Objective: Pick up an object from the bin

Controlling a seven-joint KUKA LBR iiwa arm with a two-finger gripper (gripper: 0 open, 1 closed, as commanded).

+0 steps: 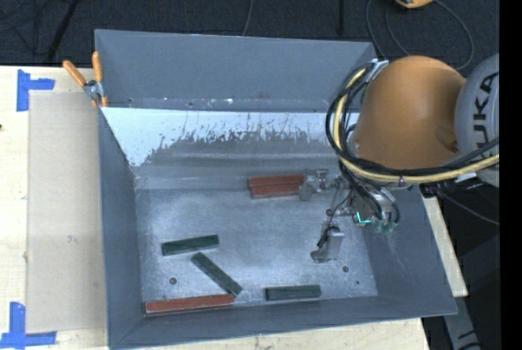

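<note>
1. Pincer (322,215) is hanging low over the right side of the bin (245,87), released, with its two fingers (329,245) spread well apart and nothing between them.
2. One finger is sitting just beside the right end of a reddish-brown block (276,187), which is lying flat near the back wall. I cannot tell whether they are touching. The other finger is pointing toward the bin's front.
3. That block is looking to me like the nearest candidate, yet it is lying outside the open gap.
4. I am thinking a good grasp means shifting left until the fingers are straddling the block's narrow width, then settling to the floor before closing.
5. Three dark green bars (189,245) and a long reddish-brown strip (189,304) are lying well apart toward the front left, so they are not crowding the approach.
</note>
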